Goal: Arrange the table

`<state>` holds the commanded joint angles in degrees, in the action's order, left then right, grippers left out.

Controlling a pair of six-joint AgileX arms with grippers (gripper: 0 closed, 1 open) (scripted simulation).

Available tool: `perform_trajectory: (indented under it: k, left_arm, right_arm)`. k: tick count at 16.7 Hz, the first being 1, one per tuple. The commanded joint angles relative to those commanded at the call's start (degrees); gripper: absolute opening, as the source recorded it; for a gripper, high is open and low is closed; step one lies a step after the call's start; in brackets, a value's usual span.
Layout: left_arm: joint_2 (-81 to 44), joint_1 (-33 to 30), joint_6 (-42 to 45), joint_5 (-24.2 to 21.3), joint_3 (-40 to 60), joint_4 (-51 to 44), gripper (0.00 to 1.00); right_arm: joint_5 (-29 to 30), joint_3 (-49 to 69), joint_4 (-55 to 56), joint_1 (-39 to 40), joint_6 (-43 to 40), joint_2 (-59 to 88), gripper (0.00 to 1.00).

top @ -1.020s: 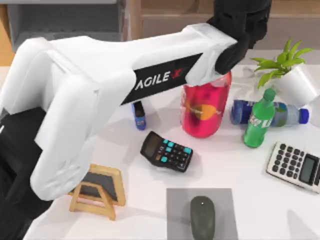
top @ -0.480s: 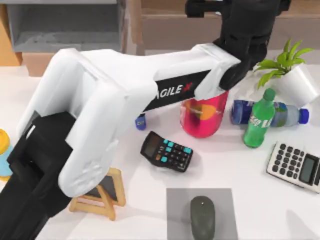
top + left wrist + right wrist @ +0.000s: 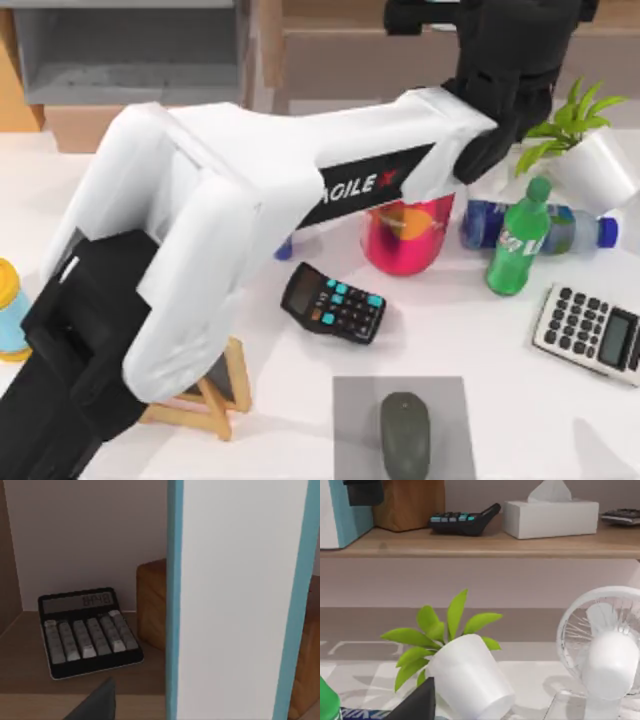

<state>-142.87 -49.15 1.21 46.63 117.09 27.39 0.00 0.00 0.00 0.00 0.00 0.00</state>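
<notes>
while its grip cannot be told, left pincer [image 3: 470,20] beyond the table [image 3: 470,330], at shelf.

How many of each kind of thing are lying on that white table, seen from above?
Calculators: 2, black, grey
Bottles: 3, red, green, blue lying down
Potted plant: 1
Mouse: 1
Mat: 1
Small chalkboard easel: 1
Total: 9; more is partly hidden under the arm.

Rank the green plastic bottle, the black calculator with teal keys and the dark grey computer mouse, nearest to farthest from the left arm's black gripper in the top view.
From the left gripper, at the table's far edge:
1. Green plastic bottle, just below it, right of the red jar.
2. Black calculator with teal keys, mid-table.
3. Dark grey computer mouse, on the grey mat at the near edge.
</notes>
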Motion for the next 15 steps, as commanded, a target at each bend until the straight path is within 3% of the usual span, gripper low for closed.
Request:
perform_trajectory:
  k: [11,15]
  left_arm:
    - [-3.87,2.71,-0.48,-2.78,6.21,-2.56,1.00]
    - [-3.87,2.71,-0.48,-2.78,6.21,-2.56,0.70]
  right_arm:
    - [0.00,0.00,0.00,0.00,0.00,0.00,1.00]
    - [0.00,0.00,0.00,0.00,0.00,0.00,1.00]
